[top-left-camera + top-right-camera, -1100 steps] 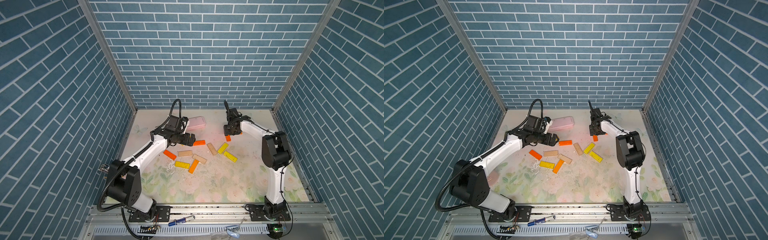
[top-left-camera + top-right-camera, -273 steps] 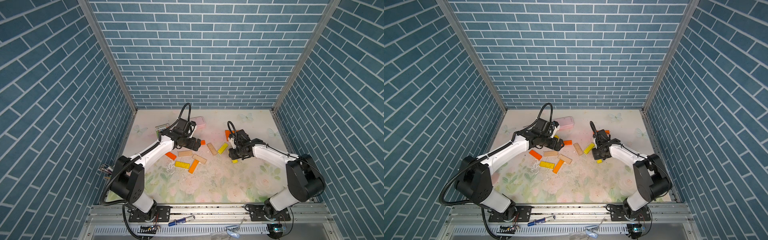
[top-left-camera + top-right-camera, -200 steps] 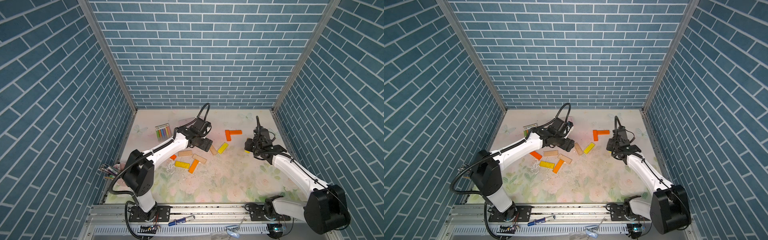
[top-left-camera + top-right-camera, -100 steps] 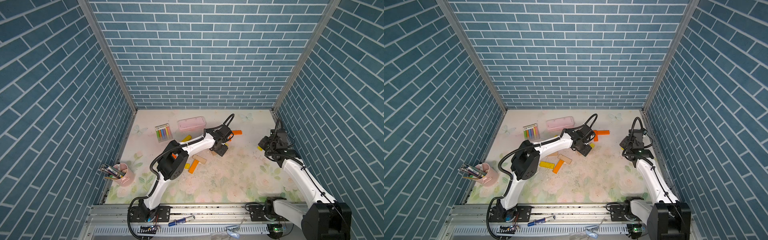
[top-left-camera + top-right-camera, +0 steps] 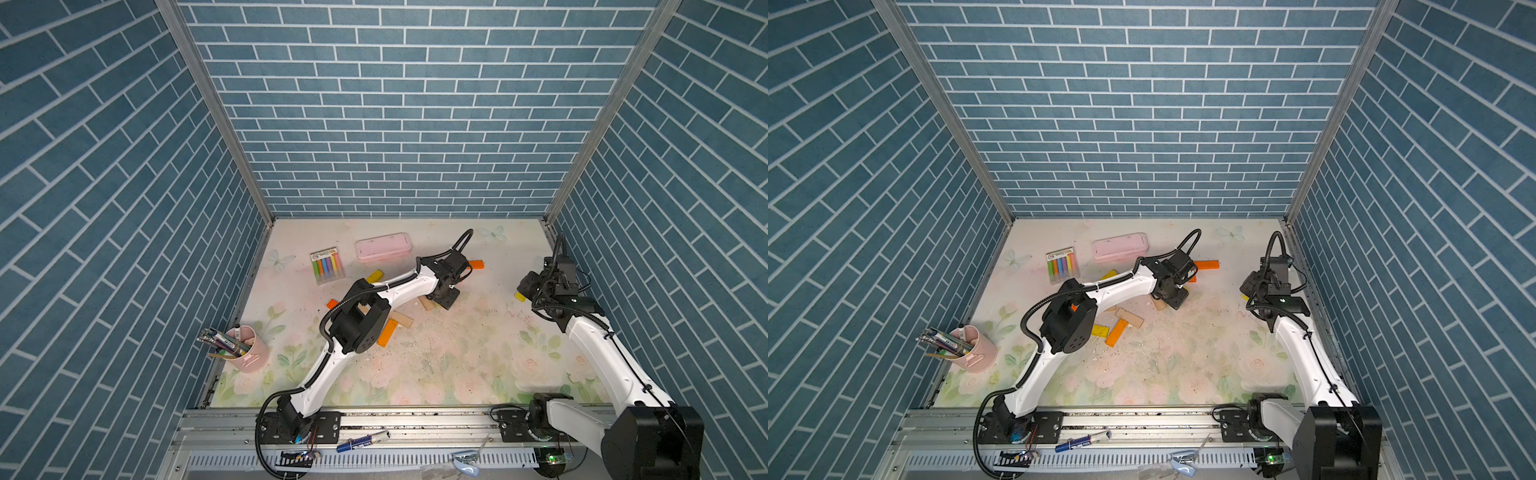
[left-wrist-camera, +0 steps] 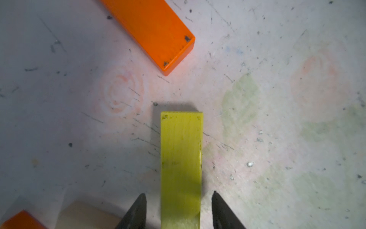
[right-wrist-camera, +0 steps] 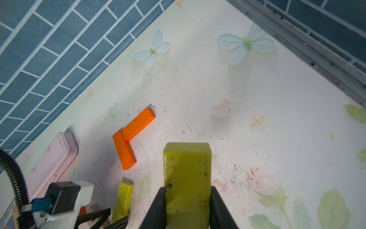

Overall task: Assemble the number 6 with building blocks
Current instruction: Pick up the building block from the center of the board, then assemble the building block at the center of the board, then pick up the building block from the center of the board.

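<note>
Over the last few seconds, your left arm has swung from the loose pile across to the orange corner, and your right arm has drawn back toward the right wall. The number 6 (image 7: 125,150) is so far only two orange blocks joined in an L. It lies flat at the back of the table (image 5: 457,357), to the right of the pink case (image 5: 383,246). In both top views your left arm covers part of it.

A flat yellow block (image 6: 181,158) lies near the free end of the L, apart from it. Your left gripper (image 6: 179,198) straddles this block. Its fingers (image 6: 138,210) stand on either side of it with a narrow gap to each, not yet clenched.

Your right gripper (image 7: 187,196) hangs above the table near the right wall. It is clamped on a lifted yellow block (image 7: 187,168), which juts forward from between the jaws.

The loose blocks (image 5: 401,320), orange, yellow and tan, lie scattered in the middle of the table, under and beside your left arm. A stray yellow block (image 5: 374,275) lies between the chalk pack (image 5: 327,266) and your left arm. A pink cup (image 5: 249,351) of pens stands near the left wall, well apart from all the blocks.
</note>
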